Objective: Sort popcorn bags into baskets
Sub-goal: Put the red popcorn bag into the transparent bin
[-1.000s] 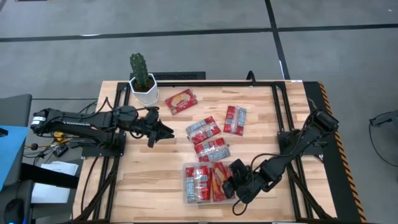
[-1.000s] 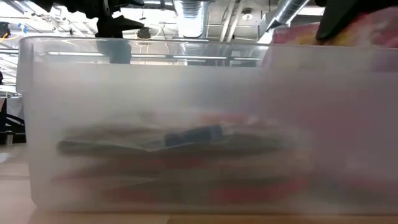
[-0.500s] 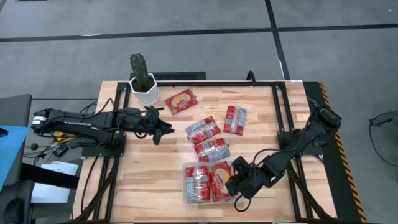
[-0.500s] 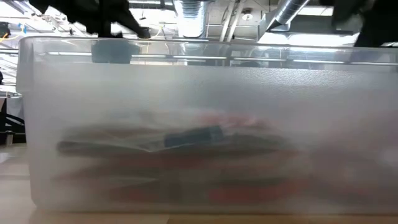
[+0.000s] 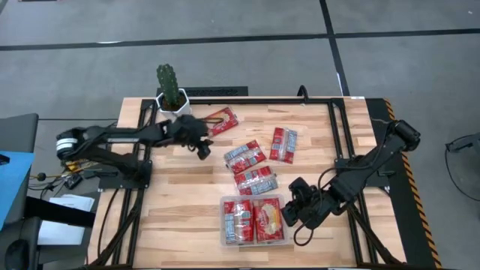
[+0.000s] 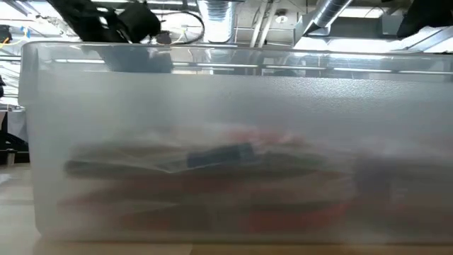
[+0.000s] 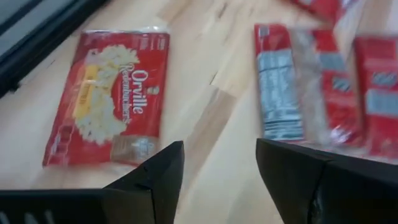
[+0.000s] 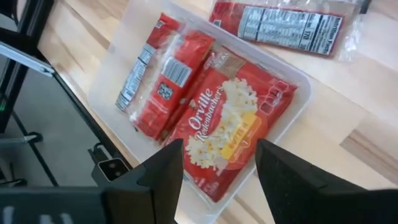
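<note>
The clear tray (image 5: pixel 224 241) sits near the table's near edge with red popcorn bags lying flat in it: a yellow-centred one (image 8: pixel 231 132) and narrower ones (image 8: pixel 157 76). Several more bags lie loose on the table: one with a yellow picture (image 5: pixel 219 120) (image 7: pixel 109 93), and others (image 5: pixel 244 156) (image 5: pixel 283 143) (image 5: pixel 256 180). My left gripper (image 5: pixel 202 148) (image 7: pixel 221 149) is open, just short of the yellow-picture bag and touching nothing. My right gripper (image 5: pixel 287 214) (image 8: pixel 219 146) is open above the tray's right side and holds nothing. In the low view the tray's wall (image 6: pixel 226 142) fills the picture.
A white pot with a cactus (image 5: pixel 174 105) stands by the far left corner, close to my left arm. A black frame rail (image 5: pixel 337 135) runs along the table's right side. Bare wood lies left of the tray (image 5: pixel 180 210).
The yellow-centred bag that stood up at the tray's right rim under my right gripper now lies flat in the tray, and that gripper has drawn back toward the right, off the bag. My left gripper has moved toward the far edge, nearer the bag by the cactus.
</note>
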Action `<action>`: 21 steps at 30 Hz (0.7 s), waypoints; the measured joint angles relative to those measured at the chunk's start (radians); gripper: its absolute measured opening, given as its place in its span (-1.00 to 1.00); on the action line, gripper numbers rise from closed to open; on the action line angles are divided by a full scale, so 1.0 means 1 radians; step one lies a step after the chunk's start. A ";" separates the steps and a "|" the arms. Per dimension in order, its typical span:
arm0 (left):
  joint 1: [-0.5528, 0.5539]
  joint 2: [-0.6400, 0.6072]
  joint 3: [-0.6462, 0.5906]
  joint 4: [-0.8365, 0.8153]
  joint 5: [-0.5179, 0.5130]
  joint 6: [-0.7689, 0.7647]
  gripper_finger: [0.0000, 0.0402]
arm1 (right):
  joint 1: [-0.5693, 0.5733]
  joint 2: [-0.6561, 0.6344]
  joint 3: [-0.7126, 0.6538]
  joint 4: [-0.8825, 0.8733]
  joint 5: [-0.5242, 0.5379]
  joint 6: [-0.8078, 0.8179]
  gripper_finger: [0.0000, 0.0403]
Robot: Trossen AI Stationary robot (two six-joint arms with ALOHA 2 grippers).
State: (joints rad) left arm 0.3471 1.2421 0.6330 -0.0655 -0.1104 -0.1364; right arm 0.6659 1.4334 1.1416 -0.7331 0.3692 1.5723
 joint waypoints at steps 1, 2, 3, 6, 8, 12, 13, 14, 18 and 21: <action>0.019 0.031 0.014 0.002 0.024 0.042 -0.03 | 0.000 -0.001 0.000 -0.002 0.001 -0.001 0.09; 0.036 0.061 0.028 0.003 0.044 0.086 -0.01 | 0.000 -0.002 0.000 -0.003 0.001 -0.002 0.09; 0.048 0.091 0.044 -0.001 0.054 0.130 0.03 | 0.000 -0.002 0.000 -0.004 0.001 -0.002 0.09; 0.070 0.182 0.108 -0.031 0.049 0.253 0.13 | 0.000 -0.002 0.000 -0.016 0.001 -0.002 0.09; 0.079 0.239 0.154 -0.050 0.046 0.329 0.19 | 0.000 -0.002 0.000 -0.024 0.001 -0.002 0.09; 0.096 0.369 0.225 -0.073 -0.036 0.450 0.28 | -0.001 -0.002 0.000 -0.034 0.027 -0.002 0.09; 0.104 0.400 0.240 -0.074 -0.043 0.465 0.29 | -0.001 -0.002 0.000 -0.034 0.034 -0.002 0.08; 0.113 0.434 0.254 -0.078 -0.040 0.470 0.30 | -0.001 -0.002 0.000 -0.034 0.039 -0.002 0.08; 0.139 0.552 0.300 -0.116 -0.046 0.449 0.31 | -0.001 -0.002 0.000 -0.037 0.050 0.006 0.08; 0.149 0.606 0.334 -0.209 -0.080 0.369 0.23 | -0.001 -0.002 0.000 -0.034 0.051 0.026 0.08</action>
State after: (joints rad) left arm 0.4957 1.8478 0.9669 -0.2749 -0.1905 0.2329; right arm 0.6651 1.4315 1.1412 -0.7673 0.4206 1.5979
